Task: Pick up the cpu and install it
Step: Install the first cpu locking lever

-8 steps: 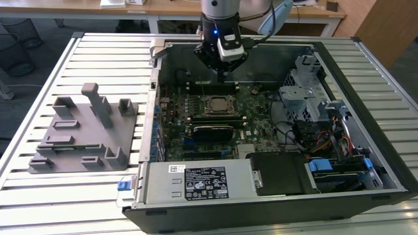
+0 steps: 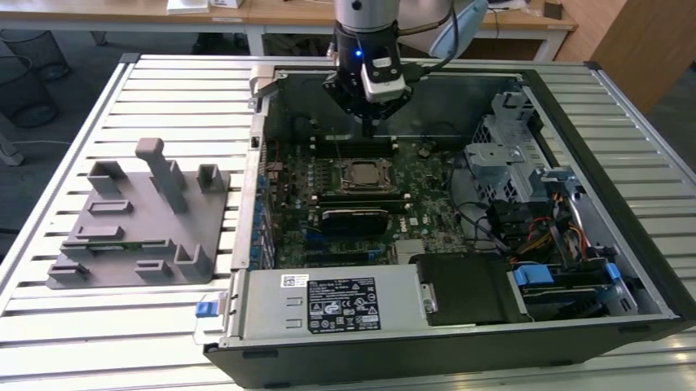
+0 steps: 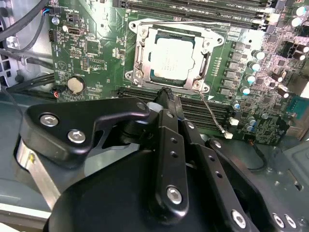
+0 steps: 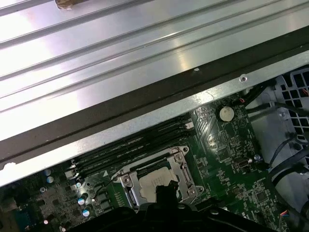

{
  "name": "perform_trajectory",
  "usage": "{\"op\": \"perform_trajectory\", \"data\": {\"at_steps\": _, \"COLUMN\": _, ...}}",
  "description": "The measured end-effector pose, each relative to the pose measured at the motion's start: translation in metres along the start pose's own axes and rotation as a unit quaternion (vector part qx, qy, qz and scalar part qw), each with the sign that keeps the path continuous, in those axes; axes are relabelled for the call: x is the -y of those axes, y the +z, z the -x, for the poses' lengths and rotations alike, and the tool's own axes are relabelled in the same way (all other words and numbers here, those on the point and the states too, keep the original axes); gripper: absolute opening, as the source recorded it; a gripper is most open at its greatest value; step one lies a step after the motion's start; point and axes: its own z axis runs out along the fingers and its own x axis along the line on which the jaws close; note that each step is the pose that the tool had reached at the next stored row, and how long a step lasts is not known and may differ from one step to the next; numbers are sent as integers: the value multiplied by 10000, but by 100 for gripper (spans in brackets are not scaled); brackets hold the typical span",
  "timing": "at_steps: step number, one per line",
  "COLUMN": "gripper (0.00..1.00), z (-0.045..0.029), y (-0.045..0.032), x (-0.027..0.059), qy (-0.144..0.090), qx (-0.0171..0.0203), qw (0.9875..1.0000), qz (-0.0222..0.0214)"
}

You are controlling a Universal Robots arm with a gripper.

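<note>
Open computer case [image 2: 435, 352] lying on slatted surface [image 2: 163, 81], motherboard [image 2: 431, 205] lying inside, cpu [image 2: 361, 173] [image 3: 175, 59] [image 4: 155, 183] sitting in its socket frame [image 3: 140, 53], hand [image 2: 370, 129] [image 3: 166, 93] hanging tip-down near the socket, fingers pressing together, gripping nothing, clear of the cpu.

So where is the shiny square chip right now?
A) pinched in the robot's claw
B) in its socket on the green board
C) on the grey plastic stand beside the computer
B: the cpu lies flat in the socket on the green board, with the end effector apart from it.
</note>
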Motion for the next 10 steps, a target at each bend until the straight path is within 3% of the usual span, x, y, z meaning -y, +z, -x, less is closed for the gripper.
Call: {"op": "perform_trajectory", "data": {"at_steps": 10, "gripper": 11, "z": 0, "y": 0, "x": 0, "qy": 95, "qx": 1, "qw": 10000, "qz": -11}}
